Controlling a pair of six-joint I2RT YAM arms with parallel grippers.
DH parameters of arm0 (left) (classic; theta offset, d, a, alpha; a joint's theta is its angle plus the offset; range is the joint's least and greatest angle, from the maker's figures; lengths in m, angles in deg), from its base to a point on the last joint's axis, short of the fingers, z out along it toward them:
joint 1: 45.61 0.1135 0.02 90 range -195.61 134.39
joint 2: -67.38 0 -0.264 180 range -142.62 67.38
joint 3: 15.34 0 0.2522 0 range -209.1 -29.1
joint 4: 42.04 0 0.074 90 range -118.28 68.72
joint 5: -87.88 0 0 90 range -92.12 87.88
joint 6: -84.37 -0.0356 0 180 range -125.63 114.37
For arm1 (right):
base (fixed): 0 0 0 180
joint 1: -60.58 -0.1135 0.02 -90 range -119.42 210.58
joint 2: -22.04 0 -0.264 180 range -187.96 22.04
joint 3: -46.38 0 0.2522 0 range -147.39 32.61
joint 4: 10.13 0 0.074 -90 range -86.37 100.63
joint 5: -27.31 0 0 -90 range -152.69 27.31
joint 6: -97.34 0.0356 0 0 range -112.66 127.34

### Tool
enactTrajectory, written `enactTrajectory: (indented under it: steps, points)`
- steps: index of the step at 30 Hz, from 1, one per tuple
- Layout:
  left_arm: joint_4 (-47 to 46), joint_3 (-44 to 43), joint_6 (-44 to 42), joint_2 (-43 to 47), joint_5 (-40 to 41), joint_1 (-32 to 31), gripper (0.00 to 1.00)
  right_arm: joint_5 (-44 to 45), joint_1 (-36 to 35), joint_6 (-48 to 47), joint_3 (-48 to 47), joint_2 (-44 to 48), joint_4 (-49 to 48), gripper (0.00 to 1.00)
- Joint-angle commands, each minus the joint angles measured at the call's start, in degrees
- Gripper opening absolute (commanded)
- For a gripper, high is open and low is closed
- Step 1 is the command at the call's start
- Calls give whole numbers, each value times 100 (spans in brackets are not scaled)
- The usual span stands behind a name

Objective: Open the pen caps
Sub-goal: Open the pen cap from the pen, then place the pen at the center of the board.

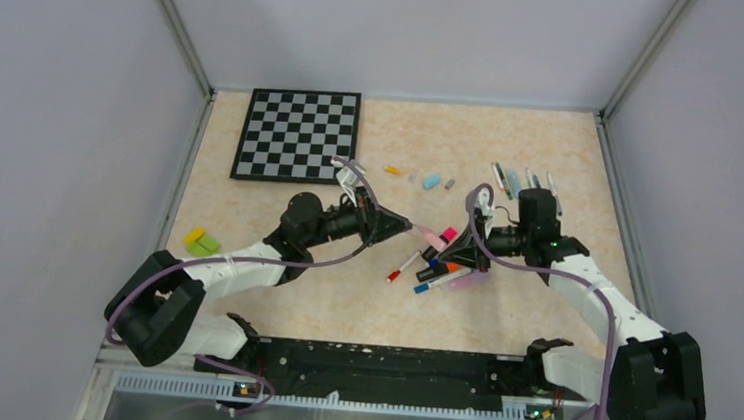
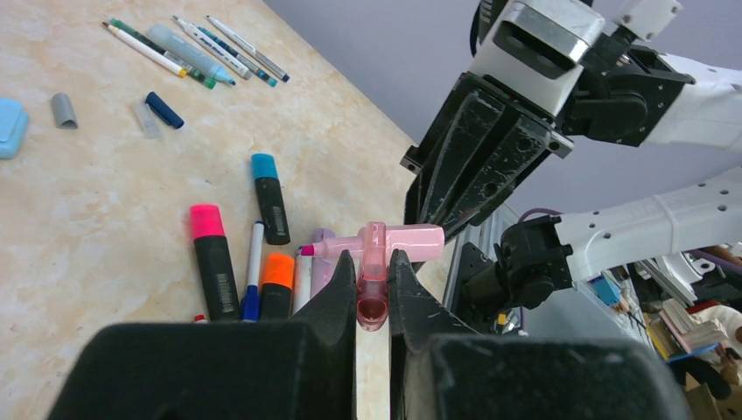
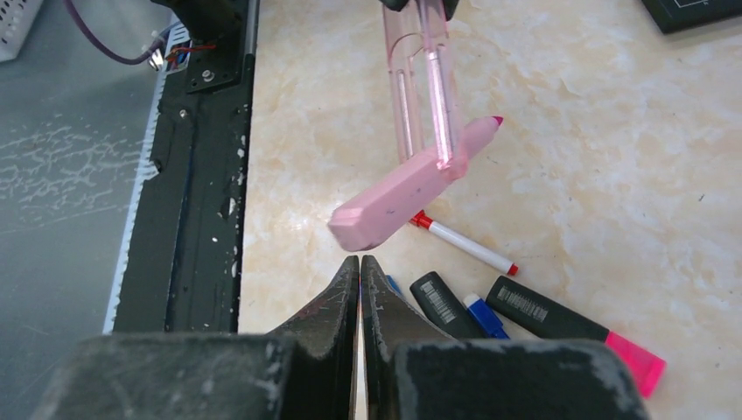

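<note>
My left gripper (image 2: 373, 278) is shut on a translucent pink pen cap (image 2: 374, 262) and holds it above the table; the cap also shows in the right wrist view (image 3: 422, 79). The uncapped pink highlighter body (image 3: 402, 192) rests against the cap's far end, its tip bare. My right gripper (image 3: 360, 262) is shut and empty, just short of the body's blunt end. In the top view both grippers meet at the pink highlighter (image 1: 433, 237). Capped markers lie below: pink cap (image 2: 206, 220), teal cap (image 2: 263, 166), orange cap (image 2: 278, 269).
Loose caps lie behind: yellow (image 1: 392, 170), light blue (image 1: 431, 181), grey (image 1: 449, 184). Several uncapped pens (image 1: 516, 181) lie at the back right. A chessboard (image 1: 299, 134) sits at the back left, a yellow-green block (image 1: 201, 242) at the left edge.
</note>
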State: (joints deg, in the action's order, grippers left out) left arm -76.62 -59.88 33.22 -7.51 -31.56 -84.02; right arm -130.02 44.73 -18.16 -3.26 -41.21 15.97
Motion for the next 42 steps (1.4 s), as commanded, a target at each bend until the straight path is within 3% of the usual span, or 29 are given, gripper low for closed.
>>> enactTrajectory:
  steps: [1, 11, 17, 20, 24, 28, 31, 33, 35, 39, 42]
  points:
    - [-179, -208, 19, -43, -276, -8, 0, -36, -96, -494, -524, -244, 294, 0]
    - [100, -351, -63, -361, -347, -73, 0, -34, -849, -692, -1188, -652, 978, 0]
    - [9, -324, -29, -409, -333, -88, 0, 669, -923, -66, -972, -691, 433, 0]
    - [5, -333, -47, -441, -428, -90, 0, 941, -717, 845, -748, -693, -408, 0]
    - [-260, -454, 169, -711, -866, -101, 0, 754, -669, 1105, -990, -1075, -590, 0]
    - [-18, -544, 35, -689, -713, -100, 0, 48, -666, 344, -1575, -1492, 491, 0]
    - [449, -517, -223, -537, -268, -20, 0, -739, -550, -1039, -1919, -1342, 2092, 0]
    - [658, -482, -263, -518, -15, 110, 0, -1064, -236, -1299, -1887, -1095, 2500, 0]
    - [795, -445, -194, -591, 251, 279, 0, -1093, 311, -847, -1563, -770, 2014, 0]
    - [726, -471, 302, -1043, 536, 698, 0, -841, 1031, 719, -577, -82, -5, 0]
    - [137, -557, 860, -1568, 391, 1041, 0, -738, 1119, 694, -371, 61, -50, 1]
